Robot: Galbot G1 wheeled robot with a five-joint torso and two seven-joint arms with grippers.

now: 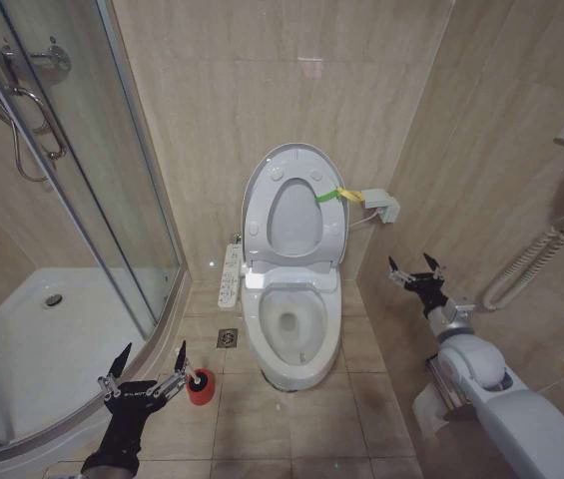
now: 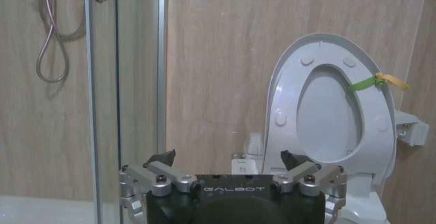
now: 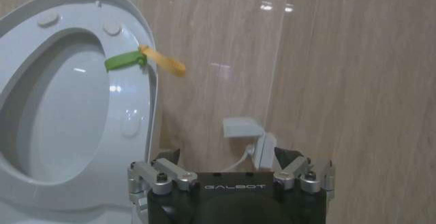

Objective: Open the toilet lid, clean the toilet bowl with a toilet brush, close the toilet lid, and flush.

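Observation:
The toilet lid (image 1: 294,215) stands upright against the back wall with the ring seat raised in front of it; a yellow-green strap (image 1: 334,194) hangs at its edge. The toilet bowl (image 1: 262,311) lies uncovered below. On the floor to the bowl's left, the toilet brush (image 1: 202,378) shows its black top in a small red cup (image 1: 200,394). My left gripper (image 1: 154,351) is open, low and just left of that cup. My right gripper (image 1: 412,263) is open in the air to the right of the bowl, below the strap. The lid (image 2: 327,117) also rises beyond the left gripper (image 2: 227,157).
A glass shower enclosure (image 1: 92,200) and its white tray (image 1: 42,339) take the left side. A floor drain (image 1: 227,337) lies beside the bowl, and a button panel (image 1: 230,274) on its left. A wall box (image 1: 381,205), coiled cord (image 1: 536,259) and paper roll (image 1: 426,404) crowd the right wall.

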